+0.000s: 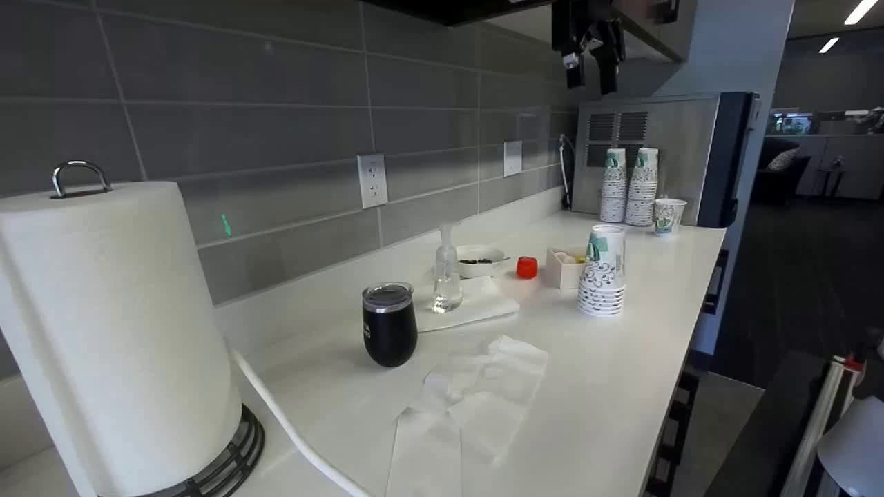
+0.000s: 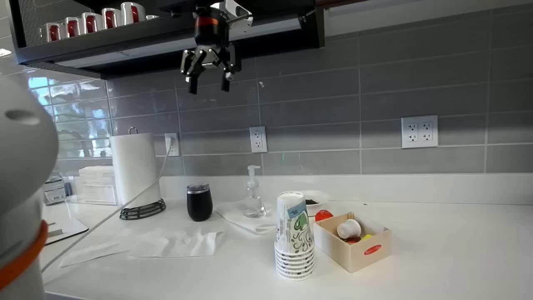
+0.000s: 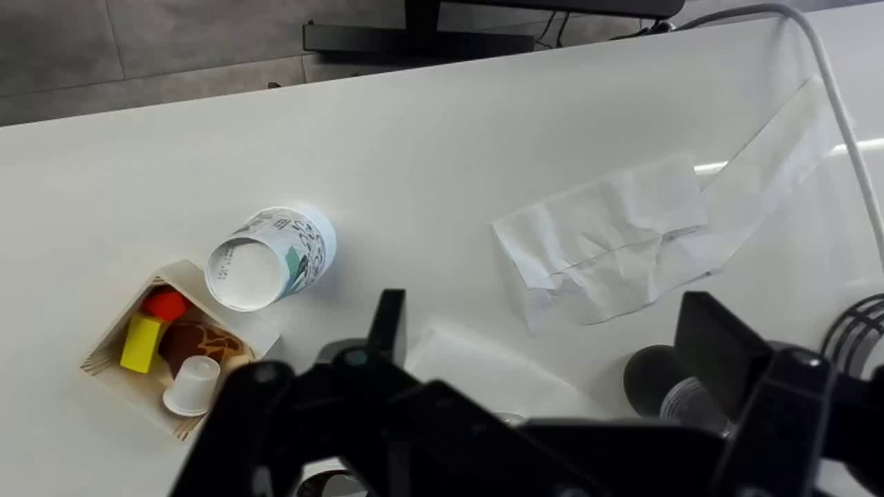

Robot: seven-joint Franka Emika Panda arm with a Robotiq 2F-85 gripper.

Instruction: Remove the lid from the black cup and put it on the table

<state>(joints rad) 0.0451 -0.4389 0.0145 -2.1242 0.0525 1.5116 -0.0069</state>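
Black cup (image 2: 200, 205) stands upright among clutter: paper-towel roll (image 2: 135, 166) near it on one side, white cable (image 3: 844, 119) running past on that same side; on the opp. side, clear pump bottle (image 2: 253, 202) on a flat white sheet (image 2: 233, 216) just beside cup; crumpled paper (image 2: 175, 243) near cup on the side away from the tiled wall (image 2: 416, 75). Farther from cup, past the bottle: paper-cup stack (image 2: 293, 241), bowl (image 1: 476, 271), red piece (image 1: 527, 268), wooden box (image 2: 333, 248). Black shelf (image 2: 104, 39) juts out well above cup level; it overlaps the pincer (image 2: 209, 86) in an exterior view, gap unclear. Counter (image 2: 458, 250) edge runs well apart from cup, opp. the wall, w/ paper in btwn; plain counter shows btwn cup & roll. Lid (image 1: 387, 295): round, clear plastic, seated on cup's mouth over a silver band. Cup: stout, smooth blk, rounded. Box: pale wood, open-topped. Pincer hangs high over counter, well apart from cup; fingers (image 2: 225, 84) spread wide, nothing held.
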